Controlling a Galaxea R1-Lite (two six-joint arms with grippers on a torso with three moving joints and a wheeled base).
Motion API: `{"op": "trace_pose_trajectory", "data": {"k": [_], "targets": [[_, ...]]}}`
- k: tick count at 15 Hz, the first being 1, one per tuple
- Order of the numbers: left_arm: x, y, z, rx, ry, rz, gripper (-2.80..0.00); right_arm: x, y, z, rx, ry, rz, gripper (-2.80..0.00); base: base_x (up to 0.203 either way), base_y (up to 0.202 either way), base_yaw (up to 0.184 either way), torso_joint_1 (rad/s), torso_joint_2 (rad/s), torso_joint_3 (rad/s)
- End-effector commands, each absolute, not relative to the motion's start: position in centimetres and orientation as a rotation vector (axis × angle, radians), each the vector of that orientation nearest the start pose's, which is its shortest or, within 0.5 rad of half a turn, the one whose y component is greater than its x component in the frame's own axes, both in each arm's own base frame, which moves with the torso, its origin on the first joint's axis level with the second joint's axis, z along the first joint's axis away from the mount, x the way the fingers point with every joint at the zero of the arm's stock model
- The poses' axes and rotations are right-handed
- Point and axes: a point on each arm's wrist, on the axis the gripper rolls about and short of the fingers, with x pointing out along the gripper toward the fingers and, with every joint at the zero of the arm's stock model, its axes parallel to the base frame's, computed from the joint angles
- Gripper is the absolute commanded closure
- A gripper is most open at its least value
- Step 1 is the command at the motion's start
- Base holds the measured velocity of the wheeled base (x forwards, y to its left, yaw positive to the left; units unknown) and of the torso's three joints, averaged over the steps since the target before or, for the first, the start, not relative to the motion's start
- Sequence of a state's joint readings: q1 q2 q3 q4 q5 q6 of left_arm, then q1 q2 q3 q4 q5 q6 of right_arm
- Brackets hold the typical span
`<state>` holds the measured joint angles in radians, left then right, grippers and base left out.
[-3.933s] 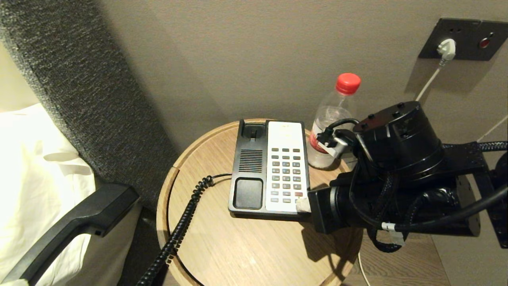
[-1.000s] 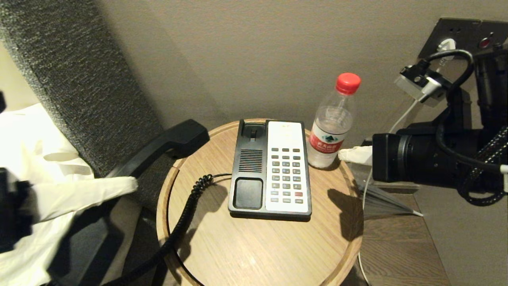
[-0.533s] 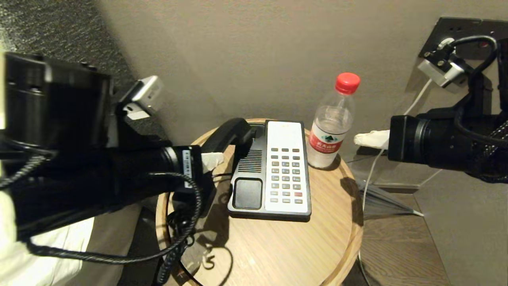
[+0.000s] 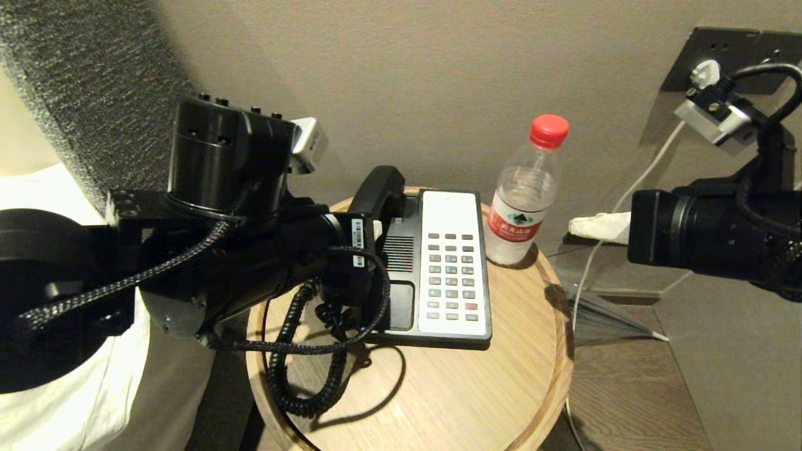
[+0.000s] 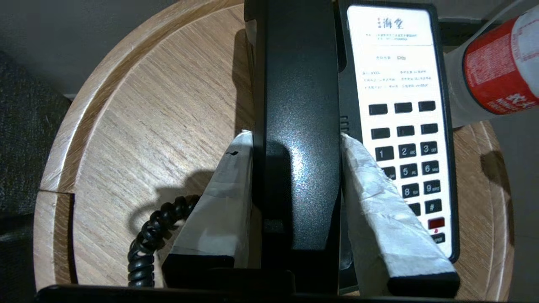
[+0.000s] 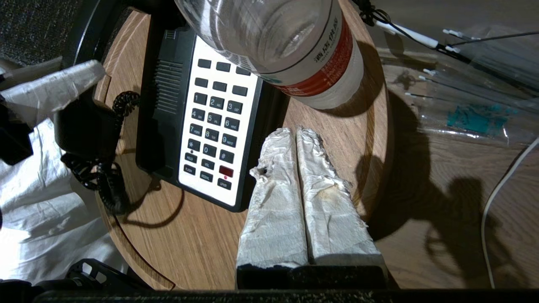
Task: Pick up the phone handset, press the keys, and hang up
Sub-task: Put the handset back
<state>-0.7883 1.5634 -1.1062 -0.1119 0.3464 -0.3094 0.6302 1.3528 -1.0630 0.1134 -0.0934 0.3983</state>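
The black phone handset (image 5: 297,105) is clamped at its middle between the white-wrapped fingers (image 5: 370,189) of my left gripper (image 5: 295,135), which is shut on it. It hangs lengthwise over the cradle side of the phone base (image 4: 401,250), its far end (image 4: 379,185) raised above the base. I cannot tell whether it touches the cradle. The white keypad (image 4: 452,269) lies beside it, uncovered. The coiled cord (image 4: 301,376) is bunched on the table. My right gripper (image 4: 595,227) is shut and empty (image 6: 294,131), off the table's right edge past the bottle.
A clear water bottle with a red cap (image 4: 526,194) stands right of the phone on the round wooden table (image 4: 451,394). A grey headboard (image 4: 81,81) and white bedding (image 4: 37,200) lie to the left. A wall socket with a white plug (image 4: 705,74) is up right.
My left arm has swung in from the left, carrying the handset from beside the table to over the cradle. The cord has bunched up on the table. My right gripper has drawn back rightward.
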Motion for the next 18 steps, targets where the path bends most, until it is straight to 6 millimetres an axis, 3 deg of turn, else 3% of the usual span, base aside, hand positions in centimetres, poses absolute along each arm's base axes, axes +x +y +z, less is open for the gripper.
{"op": "trace_pose_trajectory", "data": {"k": [1,5,18], "targets": [[20.5,-19.5,26.4,-0.145,0.331,-0.39,0.0,17.7,12.7,27.4,0.24,0.484,0.443,0.0,0.0,0.0,0.0,0.0,0.0,0.0],[20.2,-19.3,27.2,-0.165,0.305,-0.4,0.0,17.7,12.7,27.0,0.236,0.498,0.439,0.0,0.0,0.0,0.0,0.0,0.0,0.0],[20.2,-20.8,25.2,-0.116,0.368,-0.423,0.0,17.8,12.6,26.7,0.235,0.507,0.429,0.0,0.0,0.0,0.0,0.0,0.0,0.0]]}}
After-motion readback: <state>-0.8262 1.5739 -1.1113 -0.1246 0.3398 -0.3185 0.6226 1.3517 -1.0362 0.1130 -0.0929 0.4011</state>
